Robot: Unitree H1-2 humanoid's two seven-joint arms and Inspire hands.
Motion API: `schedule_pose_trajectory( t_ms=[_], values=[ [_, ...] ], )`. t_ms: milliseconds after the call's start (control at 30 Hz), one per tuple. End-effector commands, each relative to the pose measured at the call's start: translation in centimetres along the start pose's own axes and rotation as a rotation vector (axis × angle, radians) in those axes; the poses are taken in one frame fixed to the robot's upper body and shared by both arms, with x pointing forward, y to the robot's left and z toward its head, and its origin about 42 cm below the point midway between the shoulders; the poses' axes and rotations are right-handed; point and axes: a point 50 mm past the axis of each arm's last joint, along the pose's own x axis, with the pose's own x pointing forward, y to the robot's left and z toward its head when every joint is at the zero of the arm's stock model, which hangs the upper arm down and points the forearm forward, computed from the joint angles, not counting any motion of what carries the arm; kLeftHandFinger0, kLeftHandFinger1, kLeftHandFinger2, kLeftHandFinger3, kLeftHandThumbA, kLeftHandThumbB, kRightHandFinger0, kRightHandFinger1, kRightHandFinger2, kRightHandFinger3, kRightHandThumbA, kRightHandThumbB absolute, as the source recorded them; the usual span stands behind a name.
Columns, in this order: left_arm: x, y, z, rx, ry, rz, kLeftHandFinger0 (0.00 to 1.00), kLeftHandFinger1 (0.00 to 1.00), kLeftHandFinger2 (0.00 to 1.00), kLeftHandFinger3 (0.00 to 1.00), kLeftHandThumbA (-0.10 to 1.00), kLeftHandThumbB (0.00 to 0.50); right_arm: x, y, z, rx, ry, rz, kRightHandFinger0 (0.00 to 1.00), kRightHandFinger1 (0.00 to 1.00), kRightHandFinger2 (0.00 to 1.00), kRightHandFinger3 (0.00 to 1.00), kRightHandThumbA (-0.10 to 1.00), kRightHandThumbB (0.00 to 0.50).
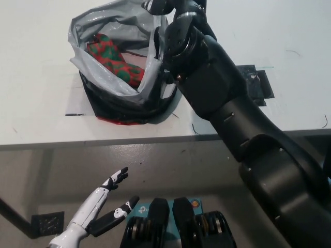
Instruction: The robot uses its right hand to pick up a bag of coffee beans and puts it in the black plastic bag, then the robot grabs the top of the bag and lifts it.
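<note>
While the red-and-green patterned coffee bean bag [115, 59] lies inside the crumpled black plastic bag with its grey-sheened open mouth [103, 90] on the white table [36, 121], the black right hand [173, 8] sits at the bag's upper right rim, at the picture's top edge; whether it has closed on the film cannot be told, since the fingers are partly cut off by the frame. White left hand [106, 204] rests below the table edge, lower left, fingers spread, holding nothing. Judgement: placing step done, top-grab in progress. Film is thin, soft and slippery, will stretch and collapse rather than hold shape; the load looks light. Best hold: gather bunched rim material at the top, not a single layer
</note>
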Motion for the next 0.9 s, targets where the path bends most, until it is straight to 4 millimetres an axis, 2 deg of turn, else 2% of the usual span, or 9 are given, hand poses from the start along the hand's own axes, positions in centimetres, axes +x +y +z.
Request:
schedule_pose_trajectory(
  t_ms=[0, 200, 367, 567, 867],
  values=[
    [0.2, 0.8, 0.7, 0.024, -0.049, 0.009, 1.00, 1.00, 1.00, 1.00, 0.76, 0.143, 0.5, -1.2, 2.1, 0.010, -0.034, -0.016, 1.00, 1.00, 1.00, 1.00, 1.00, 0.407],
    [0.3, 0.8, 0.8, 0.016, -0.045, 0.001, 1.00, 1.00, 1.00, 1.00, 0.76, 0.149, 0.5, 0.1, 0.9, -0.029, 0.023, 0.036, 1.00, 1.00, 1.00, 1.00, 1.00, 0.415],
    [0.3, 0.8, 0.9, 0.013, -0.038, -0.001, 1.00, 1.00, 1.00, 1.00, 0.75, 0.144, 0.3, 2.0, -0.3, -0.013, 0.070, 0.085, 1.00, 1.00, 1.00, 1.00, 1.00, 0.423],
    [0.2, 0.8, 0.8, 0.015, -0.036, -0.001, 1.00, 1.00, 1.00, 1.00, 0.77, 0.159, -0.1, 3.5, -1.0, -0.046, 0.095, 0.109, 1.00, 1.00, 1.00, 1.00, 1.00, 0.451],
    [0.2, 0.5, 0.8, 0.009, -0.036, -0.005, 1.00, 1.00, 1.00, 1.00, 0.76, 0.150, -0.5, 4.9, -1.5, -0.023, 0.105, 0.138, 1.00, 1.00, 1.00, 1.00, 1.00, 0.456]
  ],
)
